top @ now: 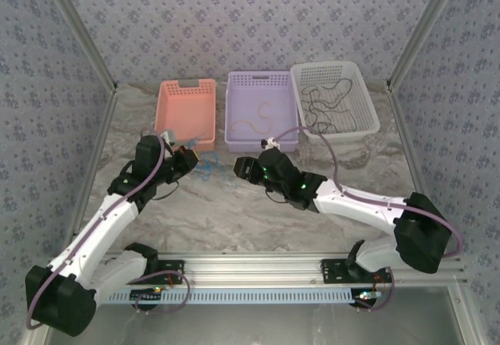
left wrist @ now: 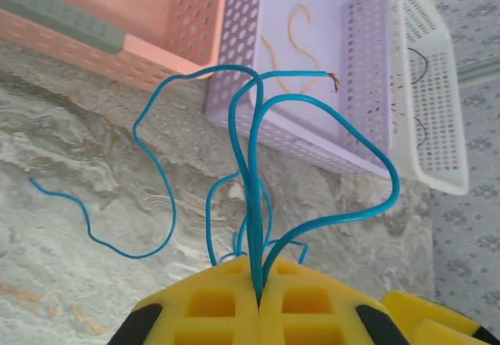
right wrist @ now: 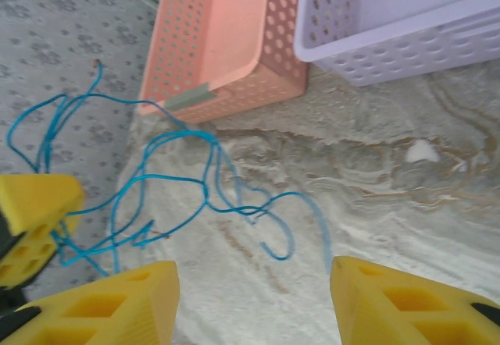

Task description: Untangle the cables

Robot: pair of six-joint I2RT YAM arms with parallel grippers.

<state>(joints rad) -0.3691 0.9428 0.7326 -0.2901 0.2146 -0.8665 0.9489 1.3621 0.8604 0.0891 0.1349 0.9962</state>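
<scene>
Several blue cables (left wrist: 254, 204) vanish between closed left fingers (left wrist: 219, 302).

Either side of the purple basket (top: 261, 107) I see no lane for a gripper: the pink basket (top: 186, 111) sits just beside its left wall and the white basket (top: 334, 99) lies close against its right. Just in front of its near-left corner, the blue cables (top: 209, 169) loop loosely over the table (top: 258, 220), between the left gripper (top: 187, 160), clamped on them, and the right gripper (top: 241, 167), whose fingers stand wide apart. Farther in front of the purple basket, toward the arm bases, I have bare marble to move over, with the two forearms slanting in from the sides.
</scene>
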